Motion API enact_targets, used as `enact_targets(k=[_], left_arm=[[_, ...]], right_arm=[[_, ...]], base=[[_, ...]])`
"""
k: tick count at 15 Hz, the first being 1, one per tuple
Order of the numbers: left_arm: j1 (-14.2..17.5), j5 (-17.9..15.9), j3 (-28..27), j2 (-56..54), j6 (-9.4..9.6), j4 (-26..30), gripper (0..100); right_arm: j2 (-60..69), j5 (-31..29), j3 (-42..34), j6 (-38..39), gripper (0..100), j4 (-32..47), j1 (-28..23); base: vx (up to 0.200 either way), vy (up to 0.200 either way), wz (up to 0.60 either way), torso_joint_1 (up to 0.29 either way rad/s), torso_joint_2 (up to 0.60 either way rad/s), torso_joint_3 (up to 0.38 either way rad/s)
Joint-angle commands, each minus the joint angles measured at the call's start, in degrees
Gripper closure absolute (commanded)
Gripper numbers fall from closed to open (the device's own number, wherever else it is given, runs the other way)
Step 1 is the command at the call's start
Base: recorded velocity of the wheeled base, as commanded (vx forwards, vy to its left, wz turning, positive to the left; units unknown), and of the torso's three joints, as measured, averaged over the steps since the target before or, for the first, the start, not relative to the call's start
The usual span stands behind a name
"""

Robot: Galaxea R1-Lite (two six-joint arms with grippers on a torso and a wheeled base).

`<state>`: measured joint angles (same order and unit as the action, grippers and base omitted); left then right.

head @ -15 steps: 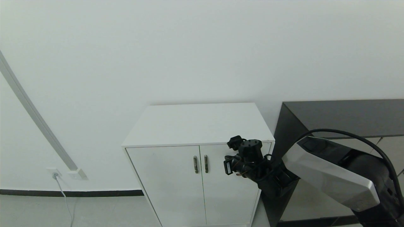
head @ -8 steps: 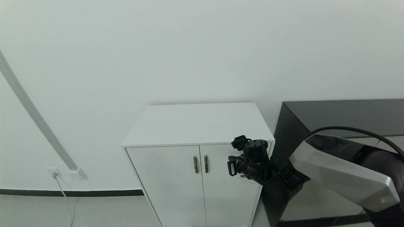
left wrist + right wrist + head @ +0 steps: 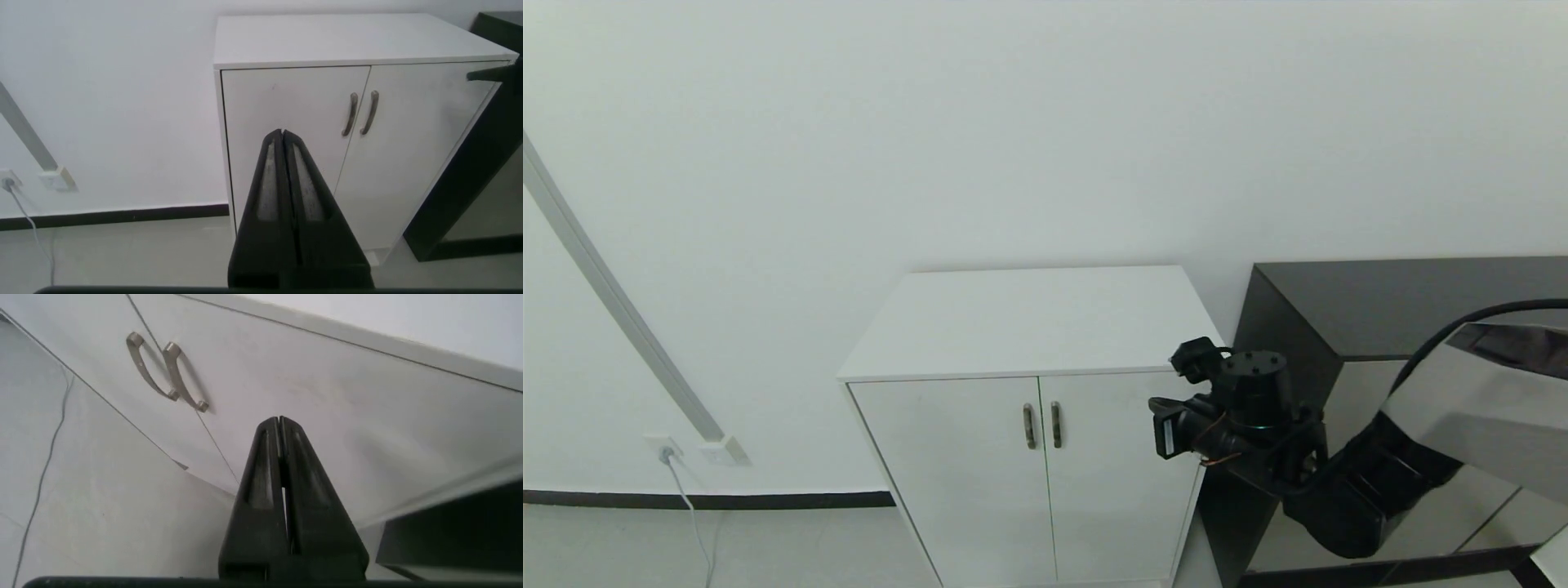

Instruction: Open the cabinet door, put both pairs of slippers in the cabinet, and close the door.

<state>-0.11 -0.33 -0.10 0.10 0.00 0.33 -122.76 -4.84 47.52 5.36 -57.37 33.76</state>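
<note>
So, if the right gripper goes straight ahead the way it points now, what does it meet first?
Probably the cabinet's right door, on the bare panel beside its handle; depth is unclear.

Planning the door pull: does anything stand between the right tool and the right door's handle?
Nothing visible does. The right tool, shut, sits before the closed right door, to the right of the handle; only bare door panel lies between them.

Cabinet (image 3: 1029, 327) base cut off by head view's lower edge; interior hidden behind shut doors (image 3: 964, 457).
</note>
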Motion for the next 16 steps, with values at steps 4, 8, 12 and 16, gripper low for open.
enact_targets(k=[4,8,12,16], left_arm=[[-0.07,-0.11,0.01,-0.01,0.09,0.02,100],[0.02,-0.11,0.01,-0.01,0.09,0.02,100],[-0.07,-0.11,0.01,-0.01,0.09,0.02,100],[0.02,-0.11,0.01,-0.01,0.09,0.02,100]], right_arm=[[12.54,-0.52,-11.48,0.0,100,-0.02,-5.81],[20.37,-5.88,-19.57,-0.18,100,0.42,-9.76],[29.51,-8.52,-28.53,-1.85,100,0.68,-14.86],[39.35,-8.52,-37.24,-3.43,100,0.68,-18.81]], base=[[0.0,0.0,0.0,0.0,0.0,0.0],[0.0,0.0,0.0,0.0,0.0,0.0],[0.0,0.0,0.0,0.0,0.0,0.0],[0.0,0.0,0.0,0.0,0.0,0.0]])
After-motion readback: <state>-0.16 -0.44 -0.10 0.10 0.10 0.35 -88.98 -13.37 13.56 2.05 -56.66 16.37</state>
